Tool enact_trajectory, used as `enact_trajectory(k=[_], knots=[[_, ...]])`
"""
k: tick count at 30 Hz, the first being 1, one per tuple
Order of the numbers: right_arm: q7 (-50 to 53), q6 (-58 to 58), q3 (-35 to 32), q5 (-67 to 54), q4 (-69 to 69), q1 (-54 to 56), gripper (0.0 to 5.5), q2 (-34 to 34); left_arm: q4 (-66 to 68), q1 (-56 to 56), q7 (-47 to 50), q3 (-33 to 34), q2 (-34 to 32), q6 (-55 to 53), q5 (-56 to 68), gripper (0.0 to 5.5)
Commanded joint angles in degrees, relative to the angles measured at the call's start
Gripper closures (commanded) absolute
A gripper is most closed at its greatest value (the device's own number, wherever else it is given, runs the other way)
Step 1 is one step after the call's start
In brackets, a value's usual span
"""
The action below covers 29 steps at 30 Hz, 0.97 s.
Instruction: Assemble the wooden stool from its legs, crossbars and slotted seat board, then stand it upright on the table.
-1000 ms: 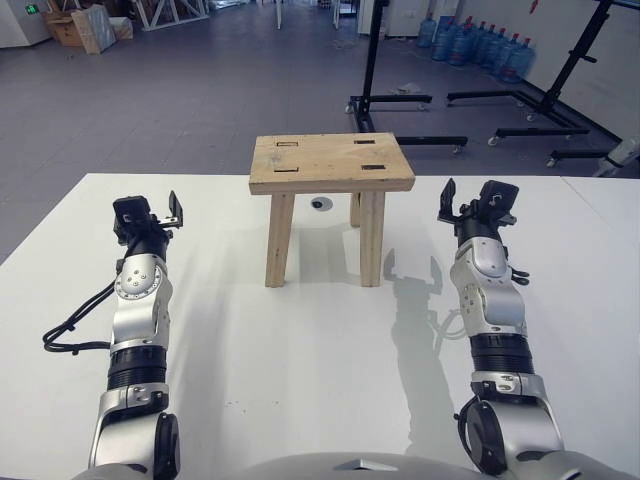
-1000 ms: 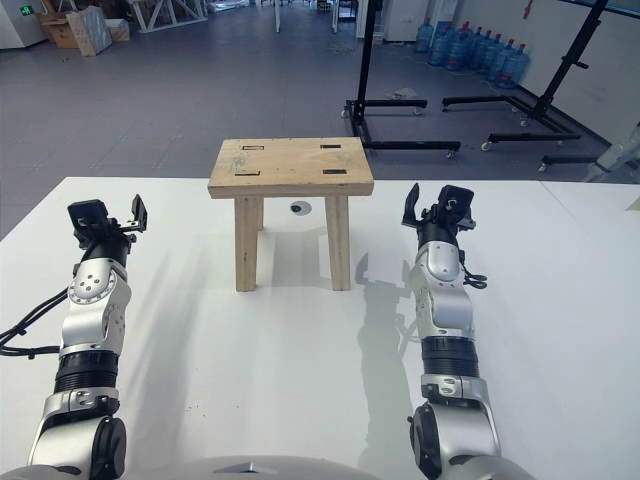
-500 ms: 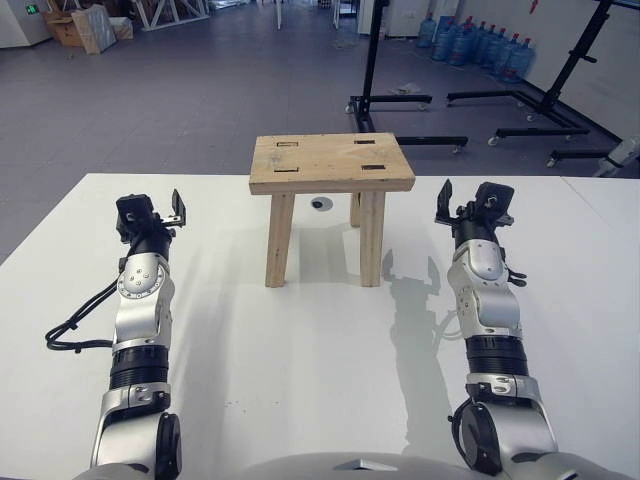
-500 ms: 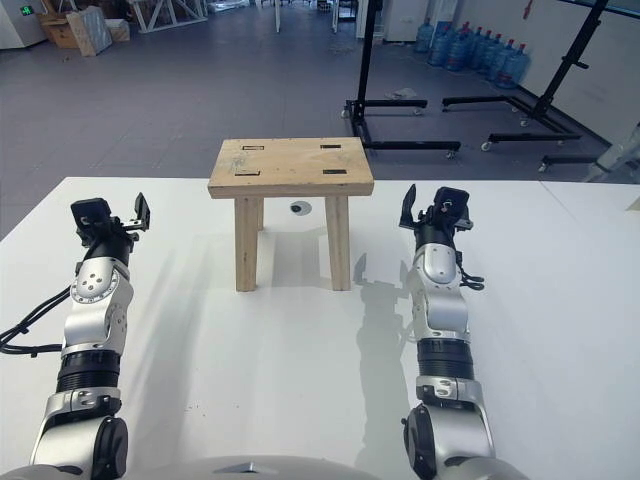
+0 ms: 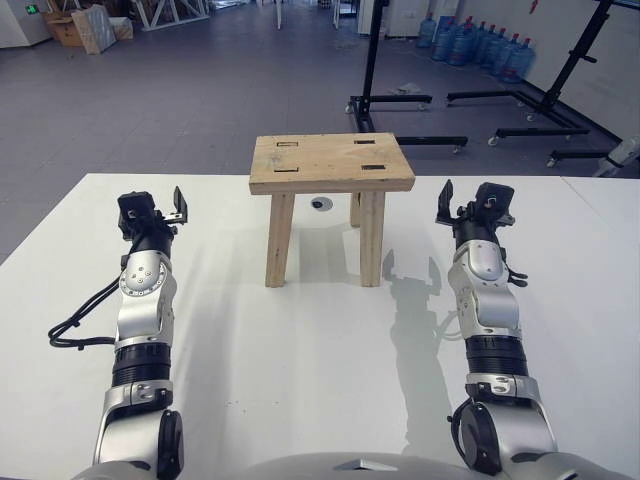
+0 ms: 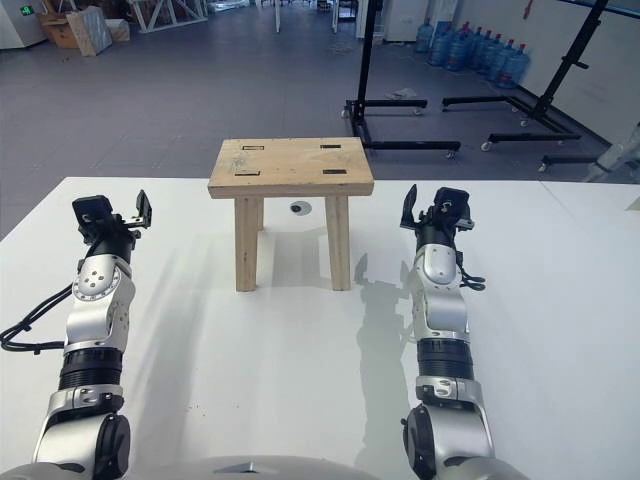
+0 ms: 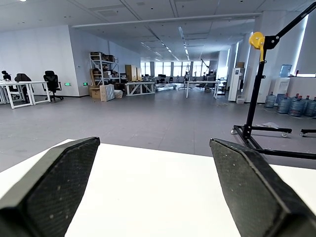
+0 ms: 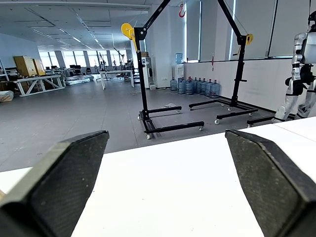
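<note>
The wooden stool (image 5: 330, 165) stands upright near the table's far edge, its slotted seat board on top and its legs (image 5: 278, 240) on the white table (image 5: 300, 350). My left gripper (image 5: 160, 208) rests over the table to the stool's left, open and holding nothing; its dark pads (image 7: 54, 190) are spread wide in the left wrist view. On the stool's right my right gripper (image 5: 466, 204) is also open and empty, its pads (image 8: 266, 185) far apart in the right wrist view. Neither gripper touches the stool.
A small round fitting (image 5: 320, 203) lies on the table behind the stool. A black cable (image 5: 75, 325) trails from my left arm. Black wheeled frames (image 5: 450, 100) and water bottles (image 5: 480, 45) stand on the floor beyond the table.
My left arm has shifted slightly to the right and up. The right arm has barely moved, and the stool is where it was.
</note>
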<state>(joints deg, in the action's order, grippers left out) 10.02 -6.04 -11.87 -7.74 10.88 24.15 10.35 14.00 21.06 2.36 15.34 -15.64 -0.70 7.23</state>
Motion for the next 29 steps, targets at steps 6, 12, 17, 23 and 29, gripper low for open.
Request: enact_trajectory(k=[6, 12, 17, 23, 29], knots=[[-0.2, 0.7, -0.6, 0.8, 0.5, -0.1, 1.16, -0.7, 0.2, 1.0, -0.2, -0.2, 0.4, 0.6, -0.4, 1.42], [-0.2, 0.9, -0.5, 1.1, 0.5, -0.5, 1.16, -0.8, 0.2, 0.9, -0.3, -0.5, 0.5, 1.0, -0.8, 1.42], [-0.2, 1.1, -0.5, 1.3, 0.5, -0.5, 1.16, -1.0, 0.3, 1.0, -0.4, -0.4, 0.5, 1.2, -0.8, 1.42], [-0.1, 1.3, -0.8, 1.5, 0.6, -0.6, 1.16, -1.1, 0.8, 1.2, -0.6, -0.7, 0.7, 1.5, -1.0, 1.42], [0.1, 1.1, -1.0, 1.7, 0.5, -0.4, 1.16, -1.3, 1.6, 2.0, -0.6, -0.9, 0.7, 1.7, -1.1, 1.42]])
